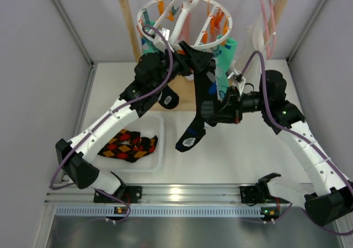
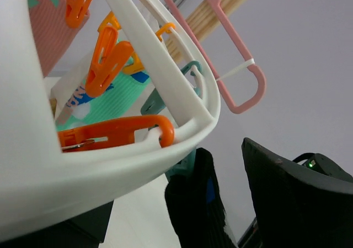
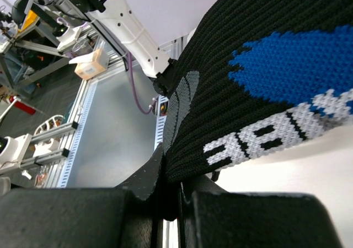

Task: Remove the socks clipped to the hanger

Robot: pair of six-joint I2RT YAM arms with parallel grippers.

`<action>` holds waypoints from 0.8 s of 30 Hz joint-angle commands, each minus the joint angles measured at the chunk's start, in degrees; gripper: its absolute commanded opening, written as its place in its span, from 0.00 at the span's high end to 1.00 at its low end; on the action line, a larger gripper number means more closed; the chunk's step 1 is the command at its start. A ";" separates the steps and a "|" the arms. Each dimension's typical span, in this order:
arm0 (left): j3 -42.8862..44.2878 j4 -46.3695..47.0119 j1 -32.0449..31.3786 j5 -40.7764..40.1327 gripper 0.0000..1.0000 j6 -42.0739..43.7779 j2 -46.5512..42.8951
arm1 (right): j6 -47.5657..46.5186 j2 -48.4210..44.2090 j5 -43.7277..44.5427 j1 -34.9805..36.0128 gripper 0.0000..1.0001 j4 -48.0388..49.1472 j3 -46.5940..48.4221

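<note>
The white ring hanger (image 1: 185,16) hangs from the wooden rack with orange and teal pegs. A black sock with blue and grey patches (image 1: 197,102) hangs from a teal peg (image 2: 185,162) at its near rim. My right gripper (image 1: 214,109) is shut on this sock's middle; in the right wrist view the knit (image 3: 259,93) is pinched between its jaws (image 3: 176,198). My left gripper (image 1: 190,58) is open at the ring's near rim (image 2: 138,154), its jaws either side of the sock's top (image 2: 196,204). A teal-green sock (image 1: 226,60) hangs beside it, and a pink one (image 2: 47,22) behind.
A white tray (image 1: 160,149) at front left holds a black sock with red, orange and yellow diamonds (image 1: 129,143). The wooden rack frame (image 1: 131,33) stands at the back. A thin pink hanger (image 1: 268,16) and a white garment (image 1: 255,36) hang at its right.
</note>
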 commanded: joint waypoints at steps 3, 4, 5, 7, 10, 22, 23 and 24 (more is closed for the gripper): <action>5.15 5.49 -0.27 0.07 0.12 5.89 2.69 | 0.05 -0.59 -3.24 -0.93 1.00 3.10 0.16; 5.67 5.67 -0.27 0.33 0.14 6.25 3.22 | -0.12 -0.59 -3.33 -1.01 1.00 3.10 0.16; 6.46 5.67 -0.27 0.68 0.18 6.60 3.66 | -0.30 -0.59 -3.50 -0.93 1.00 2.66 0.25; 6.91 5.84 -0.27 0.69 0.20 7.57 4.54 | -0.39 -0.59 -3.42 -1.01 1.00 2.57 0.16; 6.82 6.02 -0.19 0.34 0.26 8.10 4.89 | -0.47 -0.15 -3.68 -1.02 1.00 2.48 0.16; 2.70 7.07 -0.27 -6.60 0.11 2.39 3.84 | -4.34 1.26 -2.19 -0.93 1.00 -0.24 -1.69; 1.38 7.34 -0.36 -7.04 0.11 1.26 3.58 | -4.34 1.35 -2.10 -0.93 1.00 -0.07 -1.77; 0.59 8.21 -0.36 -7.57 0.11 0.64 2.88 | -4.51 1.43 -1.67 -0.93 1.00 0.02 -1.77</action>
